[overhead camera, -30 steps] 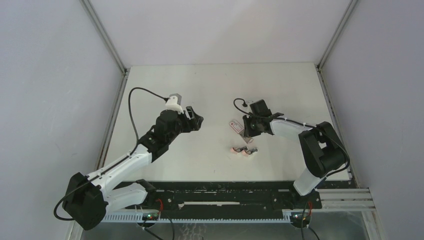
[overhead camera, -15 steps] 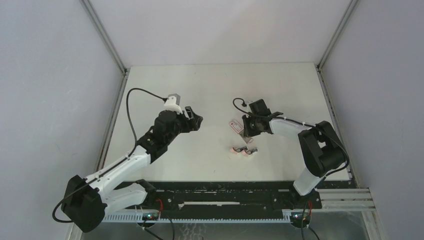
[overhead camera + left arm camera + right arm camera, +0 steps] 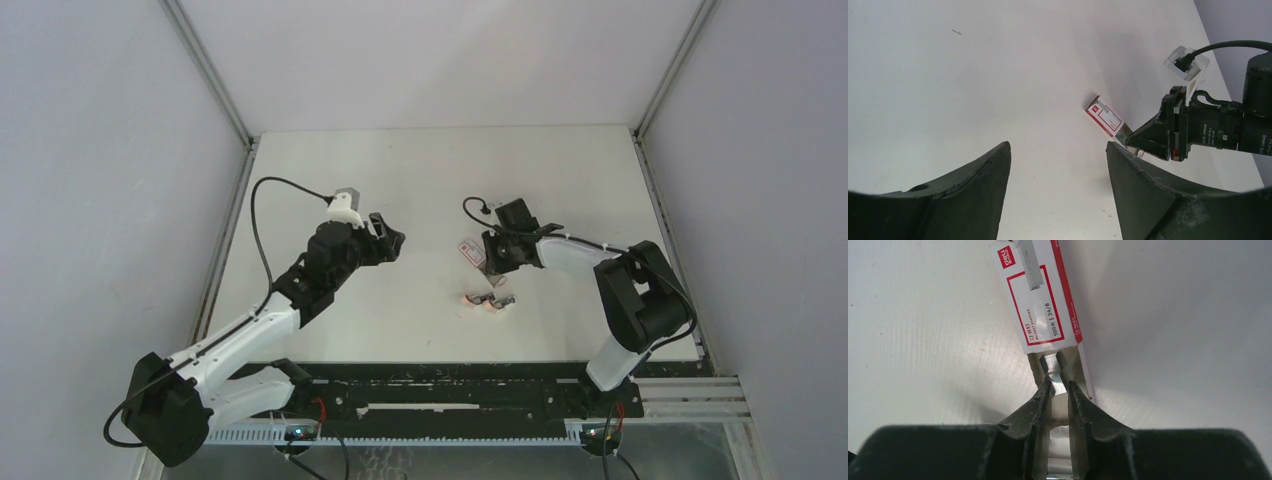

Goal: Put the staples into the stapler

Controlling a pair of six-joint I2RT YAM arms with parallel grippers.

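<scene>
The small flat staple box (image 3: 1038, 300), with a red-marked label, lies on the white table (image 3: 420, 180), its open end toward my right gripper (image 3: 1060, 385). My right gripper is slightly open at the grey staples (image 3: 1054, 371) sticking out of that open end. In the top view the box (image 3: 468, 249) lies mid-table with my right gripper (image 3: 487, 262) at its near end. Two stubby pink mini staplers (image 3: 470, 298) (image 3: 497, 301) lie just in front. My left gripper (image 3: 395, 240) is open and empty, held above the table left of the box (image 3: 1105, 116).
Grey walls and metal frame posts enclose the table on the left, back and right. A black rail (image 3: 450, 385) runs along the near edge by the arm bases. My right arm's wrist and cable (image 3: 1218, 127) show in the left wrist view.
The left arm has risen slightly. The right gripper stays at the box's open end, shifted very slightly left.
</scene>
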